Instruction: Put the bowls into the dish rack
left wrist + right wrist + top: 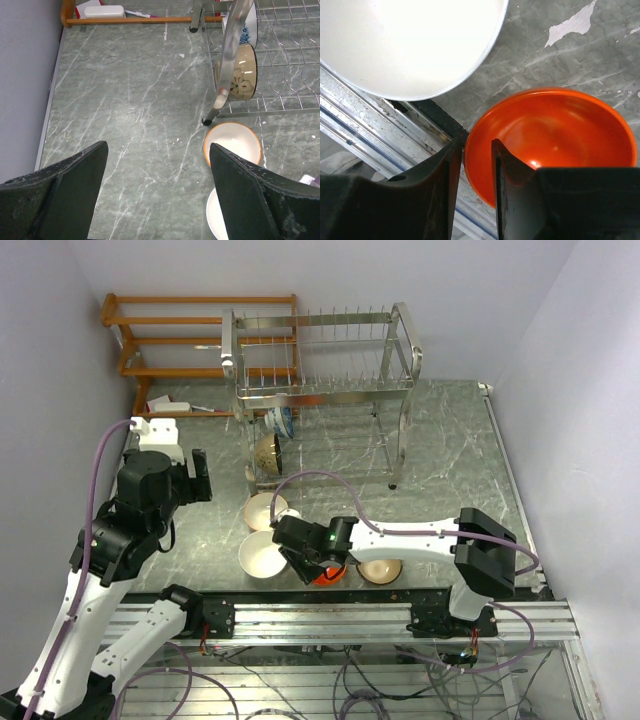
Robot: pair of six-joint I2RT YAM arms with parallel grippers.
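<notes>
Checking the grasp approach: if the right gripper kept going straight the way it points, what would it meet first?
The red bowl: the right gripper has the bowl's rim between its fingers, one outside and one inside. Whether they touch it is unclear from this view.

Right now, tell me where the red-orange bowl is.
The red-orange bowl sits at the near edge of the table in the top view, between the white bowl and the tan bowl, with the right gripper straddling its rim.
</notes>
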